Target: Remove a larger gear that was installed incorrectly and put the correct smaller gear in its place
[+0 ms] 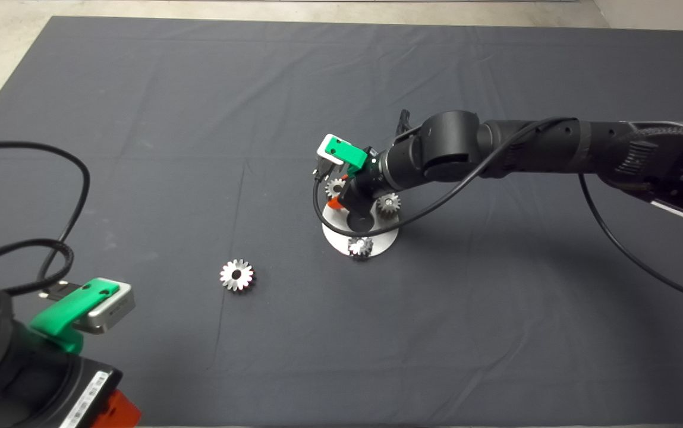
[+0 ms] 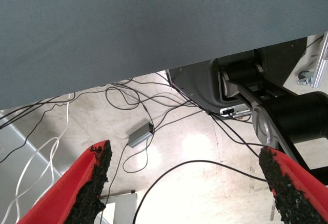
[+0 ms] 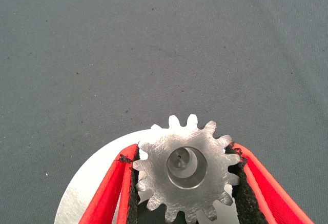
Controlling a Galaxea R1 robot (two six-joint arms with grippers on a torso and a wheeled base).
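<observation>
The right claw [image 3: 183, 183] is clamped on the smaller gear [image 3: 187, 168], its two black pads [image 3: 134, 193] pressing the teeth on opposite sides. In the right wrist view the gear's round centre hole shows a pin inside it, and the gear sits over the round silver base plate [image 3: 92, 185]. From above, the right arm [image 1: 496, 148] reaches in over that plate [image 1: 377, 241] near the middle of the dark mat [image 1: 198, 89]; three small grey gears show around the plate, one [image 1: 335, 188] partly hidden beside the claw, another [image 1: 388, 203] on the far side, and a third [image 1: 360, 246] at the near rim. The larger gear [image 1: 237, 275] lies flat on the mat, well apart from the plate, towards the left arm. The left claw [image 2: 187, 183] waits at the bench's lower left edge, fingers wide apart and holding nothing, with floor and cables [image 2: 133, 96] in its view.
</observation>
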